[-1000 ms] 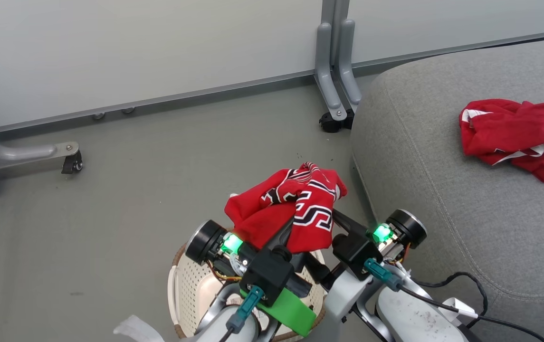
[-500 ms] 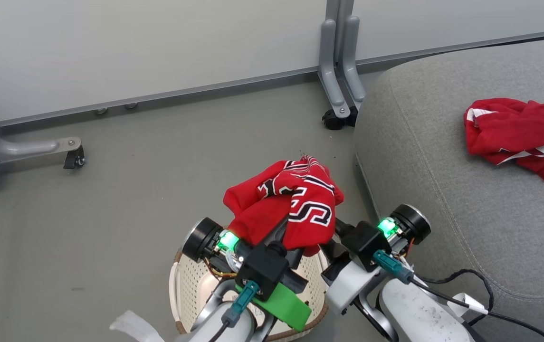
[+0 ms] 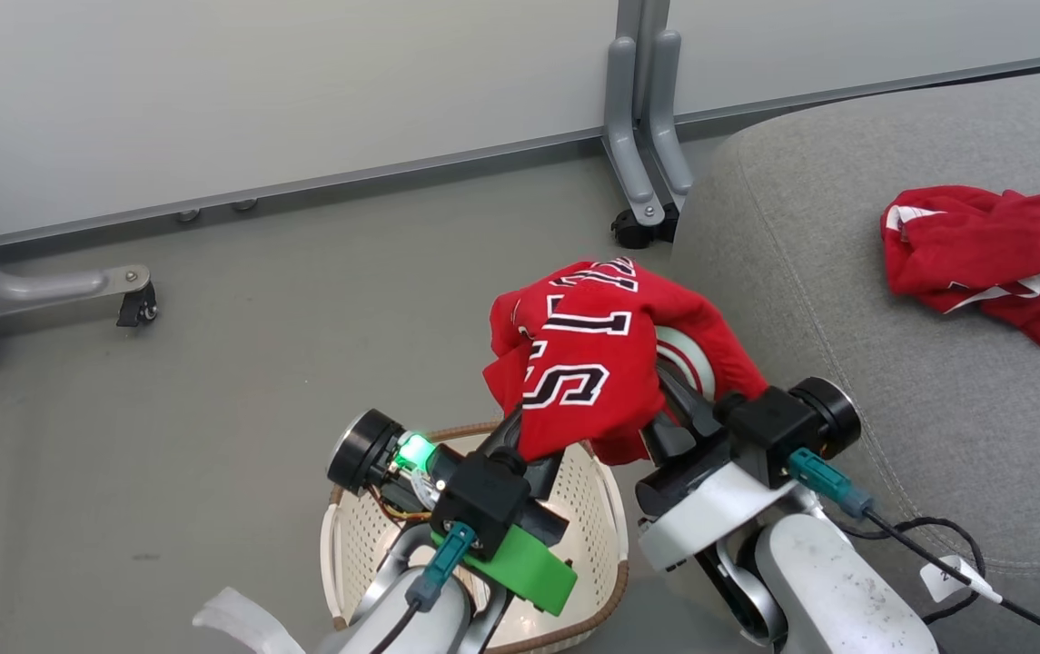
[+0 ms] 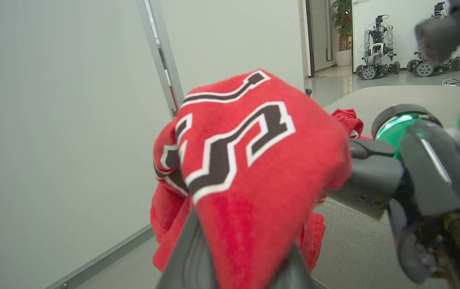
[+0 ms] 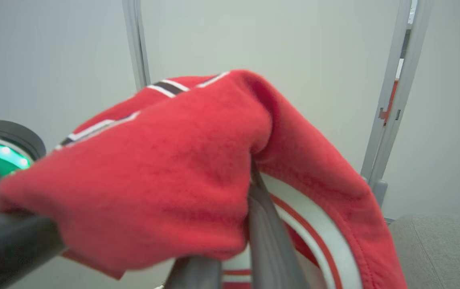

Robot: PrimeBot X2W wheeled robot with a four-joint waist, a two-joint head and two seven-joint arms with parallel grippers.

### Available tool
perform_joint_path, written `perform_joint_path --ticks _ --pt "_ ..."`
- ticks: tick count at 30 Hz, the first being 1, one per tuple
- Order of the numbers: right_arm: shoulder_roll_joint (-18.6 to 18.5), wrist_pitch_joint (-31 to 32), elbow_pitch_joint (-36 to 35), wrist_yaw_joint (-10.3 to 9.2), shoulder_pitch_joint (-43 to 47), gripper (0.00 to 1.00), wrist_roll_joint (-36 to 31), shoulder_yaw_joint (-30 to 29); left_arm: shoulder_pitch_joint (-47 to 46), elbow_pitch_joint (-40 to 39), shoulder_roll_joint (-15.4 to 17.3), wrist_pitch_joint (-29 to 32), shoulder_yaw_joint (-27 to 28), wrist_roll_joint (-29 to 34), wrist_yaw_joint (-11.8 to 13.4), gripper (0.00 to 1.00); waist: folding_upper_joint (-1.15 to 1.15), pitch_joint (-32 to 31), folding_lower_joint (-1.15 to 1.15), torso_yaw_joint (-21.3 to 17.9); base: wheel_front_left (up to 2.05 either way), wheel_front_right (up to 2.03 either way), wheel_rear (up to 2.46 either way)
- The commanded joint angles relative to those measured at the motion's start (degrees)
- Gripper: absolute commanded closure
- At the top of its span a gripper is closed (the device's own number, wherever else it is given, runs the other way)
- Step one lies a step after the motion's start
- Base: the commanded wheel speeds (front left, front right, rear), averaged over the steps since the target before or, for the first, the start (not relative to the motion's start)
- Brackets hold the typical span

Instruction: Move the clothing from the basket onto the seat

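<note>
A red garment of the clothing (image 3: pixel 597 359), with black letters outlined in white, hangs in the air above the basket (image 3: pixel 579 509). My left gripper (image 3: pixel 527 425) is shut on its lower left part, and my right gripper (image 3: pixel 672 392) is shut on its right side by the white trim. The cloth covers the fingertips of both. In the left wrist view the lettered garment (image 4: pixel 250 160) drapes over my fingers (image 4: pixel 191 257). In the right wrist view red cloth (image 5: pixel 165 168) is pinched between the fingers (image 5: pixel 268 237). Another red garment (image 3: pixel 992 259) lies crumpled on the grey seat (image 3: pixel 846 300).
The cream basket stands on the grey floor (image 3: pixel 256 363), close to the seat's left edge. White partition panels (image 3: pixel 256 91) with grey feet on castors (image 3: pixel 133 304) (image 3: pixel 638 227) line the far side. A black cable (image 3: pixel 937 545) trails over the seat's front corner.
The lettered garment has risen and shifted right toward the seat. My right gripper has closed on its right side and turned slightly. The left gripper still holds it.
</note>
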Motion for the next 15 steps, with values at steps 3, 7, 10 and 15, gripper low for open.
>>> perform_joint_path --ticks 3,7,10,15 --pt "0.32 -0.21 -2.01 -0.08 0.93 1.0 1.76 -1.25 0.12 0.09 0.16 0.01 0.29 -0.05 -0.31 0.95 0.0 -0.19 0.0 0.04 0.0 0.0 0.0" --pt "0.36 -0.21 -4.25 -0.07 1.46 1.0 3.15 -1.51 0.27 -0.08 0.16 0.01 0.57 -0.25 -0.34 0.55 0.0 -0.3 0.0 0.08 0.0 0.0 0.0" --pt "0.19 -0.21 -5.62 -0.07 1.64 1.0 3.39 -1.26 0.39 -0.12 0.16 0.01 1.0 -0.02 -0.24 0.0 0.0 -0.32 0.0 0.11 0.0 0.0 0.0" --pt "0.13 -0.21 -7.5 -0.07 2.11 1.0 3.92 -2.32 1.05 -0.39 0.16 0.01 1.72 0.33 -0.39 0.0 0.0 -0.39 0.0 0.19 0.0 0.0 0.0"
